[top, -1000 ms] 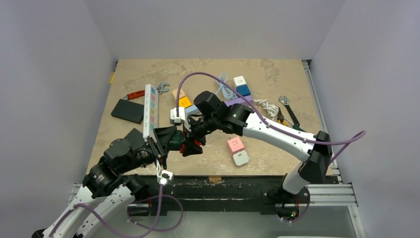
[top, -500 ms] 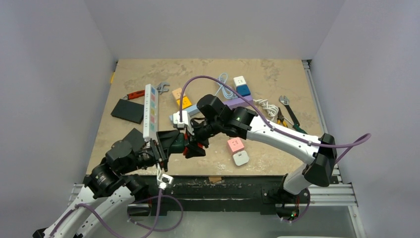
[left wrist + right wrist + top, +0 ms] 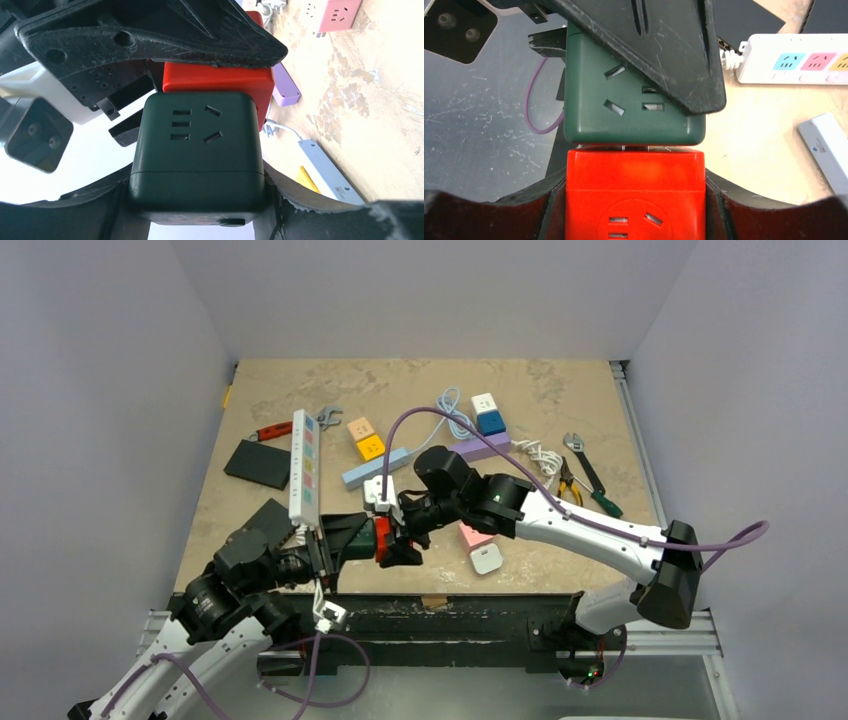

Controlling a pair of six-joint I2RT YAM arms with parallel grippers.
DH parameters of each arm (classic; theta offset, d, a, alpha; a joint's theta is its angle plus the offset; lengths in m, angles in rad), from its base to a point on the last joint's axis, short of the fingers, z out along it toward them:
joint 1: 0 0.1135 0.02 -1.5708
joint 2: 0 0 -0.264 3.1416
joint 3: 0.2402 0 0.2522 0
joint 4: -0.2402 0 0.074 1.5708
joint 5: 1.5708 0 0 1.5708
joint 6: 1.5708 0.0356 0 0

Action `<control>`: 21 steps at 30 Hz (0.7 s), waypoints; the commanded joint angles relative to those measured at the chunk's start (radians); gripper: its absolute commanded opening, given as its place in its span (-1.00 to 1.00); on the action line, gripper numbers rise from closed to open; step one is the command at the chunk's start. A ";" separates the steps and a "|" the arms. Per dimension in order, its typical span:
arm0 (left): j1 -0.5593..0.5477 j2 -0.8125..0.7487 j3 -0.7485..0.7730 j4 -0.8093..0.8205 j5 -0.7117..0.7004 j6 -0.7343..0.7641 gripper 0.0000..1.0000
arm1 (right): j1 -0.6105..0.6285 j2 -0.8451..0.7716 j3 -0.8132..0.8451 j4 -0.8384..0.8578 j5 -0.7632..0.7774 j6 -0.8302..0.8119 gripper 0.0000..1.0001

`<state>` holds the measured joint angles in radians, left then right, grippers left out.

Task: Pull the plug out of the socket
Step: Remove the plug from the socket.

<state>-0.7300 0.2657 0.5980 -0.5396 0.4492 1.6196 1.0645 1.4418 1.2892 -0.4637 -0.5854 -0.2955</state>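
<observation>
Left hand (image 3: pixel 197 210) clamps green cube (image 3: pixel 197 135); right hand (image 3: pixel 634 220) clamps red cube (image 3: pixel 634 175). Cubes plugged together, held above worktop (image 3: pixel 260 400) near edge. Likely rigid, smooth, light plastic; grip flat sides, pull straight apart.

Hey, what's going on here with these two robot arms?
The left gripper is clamped on a dark green cube-shaped socket block, and the right gripper on a red cube-shaped plug block joined to it. Both cubes are held up between the arms. Only a thin gap shows between them, so they are not yet apart.
</observation>
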 commanded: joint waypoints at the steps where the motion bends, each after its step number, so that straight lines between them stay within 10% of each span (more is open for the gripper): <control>1: 0.022 -0.057 0.028 0.027 -0.137 0.032 -1.00 | -0.007 -0.098 -0.076 -0.148 -0.027 0.058 -1.00; 21: 0.024 -0.051 -0.022 0.017 -0.219 -0.117 -1.00 | -0.205 -0.226 -0.170 0.029 0.039 0.222 -1.00</control>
<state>-0.7090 0.1886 0.5919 -0.6067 0.3004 1.6089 0.9730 1.2861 1.1263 -0.5980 -0.5926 -0.1822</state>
